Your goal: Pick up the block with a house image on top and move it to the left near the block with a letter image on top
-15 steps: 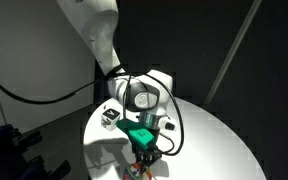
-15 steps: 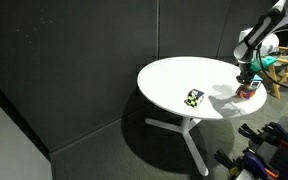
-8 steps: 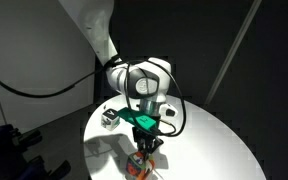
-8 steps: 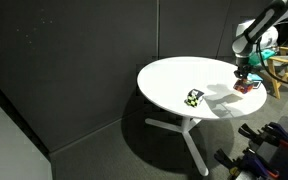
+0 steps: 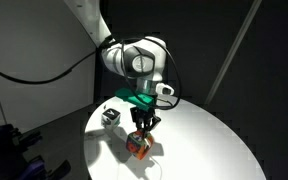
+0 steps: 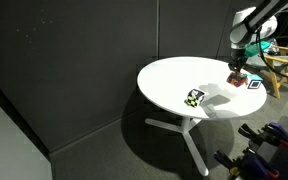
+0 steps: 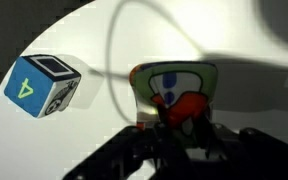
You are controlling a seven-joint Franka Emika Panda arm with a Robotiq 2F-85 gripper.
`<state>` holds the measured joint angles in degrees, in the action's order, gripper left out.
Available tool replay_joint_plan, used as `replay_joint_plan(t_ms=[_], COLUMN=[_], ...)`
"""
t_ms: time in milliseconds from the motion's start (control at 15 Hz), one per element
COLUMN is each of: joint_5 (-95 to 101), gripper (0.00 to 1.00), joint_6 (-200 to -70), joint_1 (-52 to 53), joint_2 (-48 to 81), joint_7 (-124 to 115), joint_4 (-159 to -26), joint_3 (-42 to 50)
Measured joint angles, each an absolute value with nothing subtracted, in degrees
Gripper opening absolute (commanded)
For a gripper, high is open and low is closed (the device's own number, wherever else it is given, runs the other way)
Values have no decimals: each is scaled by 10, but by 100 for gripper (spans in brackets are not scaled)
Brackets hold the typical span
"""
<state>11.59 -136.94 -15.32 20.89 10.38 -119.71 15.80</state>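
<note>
Over the white table (image 5: 219,150), the hand (image 5: 140,133), partly closed, grips the block with a house image on top (image 5: 135,148), a blue cube (image 7: 42,85) nearby.

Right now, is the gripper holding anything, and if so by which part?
Yes: the gripper pinches the house-top block by its orange-red sides.

White arm (image 5: 124,55) with a rounded grey joint cap, green wrist bracket (image 5: 139,100), black hand (image 5: 142,125), black cable (image 5: 39,72).
</note>
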Motion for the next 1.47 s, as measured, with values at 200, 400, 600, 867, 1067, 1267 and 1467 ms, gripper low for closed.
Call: replay_joint_plan(t_ms=[200,400,600,867,1067,1267,1467], joint_5=[116,116,116,116,116,116,116], gripper=[10,9,9,8,8,8,8], joint_6=[-1369,-1369,-1369,-1369,-1369,-1361,-1346], joint_1=[-148,-141,-129,-107,-87,-64,-41], joint_2=[183,160,141,119,111,111,111], joint_7=[106,115,121,121,112,69,15], joint_4=[-1209,-1224,-1239,-1256,-1264,-1264,-1264], joint_3=[141,124,108,89,81,75,69])
